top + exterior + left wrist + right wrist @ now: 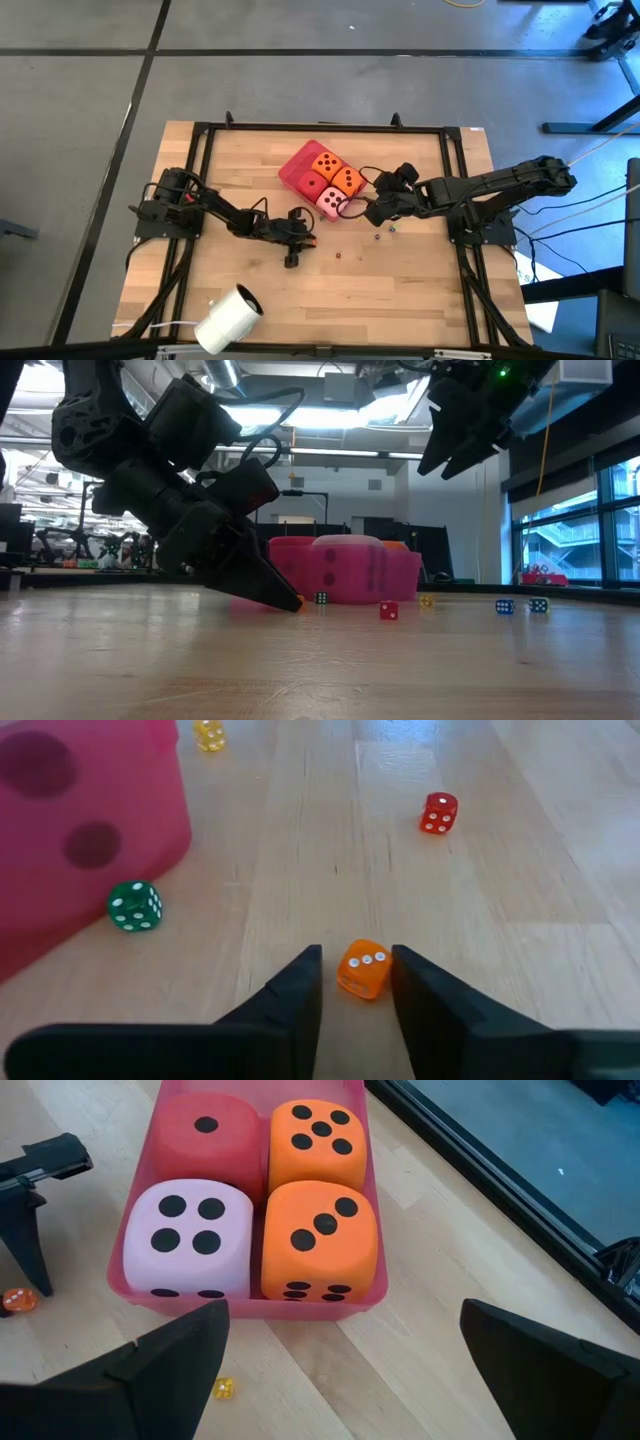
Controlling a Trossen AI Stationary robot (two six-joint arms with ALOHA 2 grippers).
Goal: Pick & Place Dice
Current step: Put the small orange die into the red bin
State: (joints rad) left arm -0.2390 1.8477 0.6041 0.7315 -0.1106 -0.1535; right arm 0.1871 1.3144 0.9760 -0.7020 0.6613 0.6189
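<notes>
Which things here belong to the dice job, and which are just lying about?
Job: left gripper astride orange die; green die; red die; yellow die; big dice in tray; right gripper by tray.
Lying about: white cylinder.

No words, labels or brands can be read; only pips show on the dice (260,1200).
</notes>
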